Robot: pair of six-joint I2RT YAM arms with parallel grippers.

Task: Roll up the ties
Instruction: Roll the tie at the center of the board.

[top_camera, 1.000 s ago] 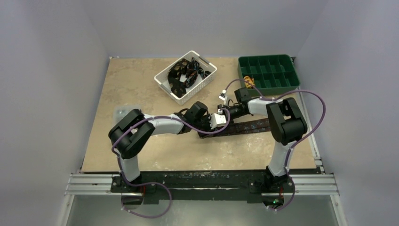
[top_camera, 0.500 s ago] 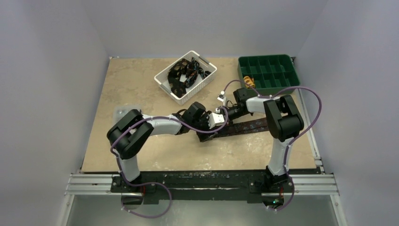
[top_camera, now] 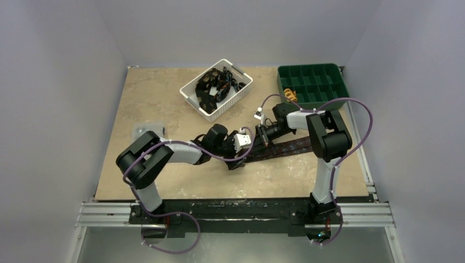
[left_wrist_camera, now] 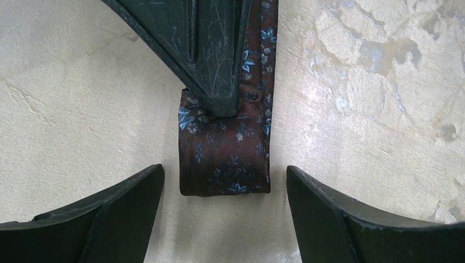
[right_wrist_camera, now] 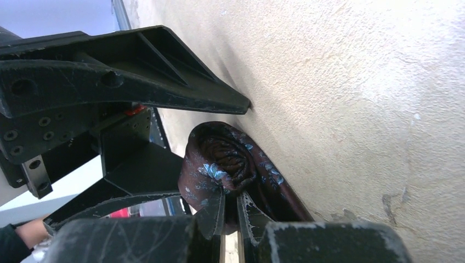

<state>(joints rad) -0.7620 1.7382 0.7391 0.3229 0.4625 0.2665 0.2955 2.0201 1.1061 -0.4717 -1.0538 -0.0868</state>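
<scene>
One tie (top_camera: 285,147), dark brown with small pale blue flowers, lies flat across the table's right half. Its left end is wound into a small roll (left_wrist_camera: 224,159), which also shows in the right wrist view (right_wrist_camera: 219,156). My right gripper (right_wrist_camera: 230,194) is shut on the roll's fabric and presses down on it; in the top view it (top_camera: 256,145) sits over the tie's left end. My left gripper (left_wrist_camera: 224,170) is open and empty, one finger (left_wrist_camera: 126,208) on each side just short of the roll. In the top view it (top_camera: 238,160) is left of the roll.
A white basket (top_camera: 241,90) holding more dark ties stands at the back centre. A green compartment tray (top_camera: 312,70) with a small yellow-orange item (top_camera: 289,96) is at the back right. A small clear object (top_camera: 147,130) lies at the left.
My left arm has shifted slightly to the left and nearer, and its gripper has opened wider at the tie's end. My right gripper has moved down slightly and closed on the roll.
</scene>
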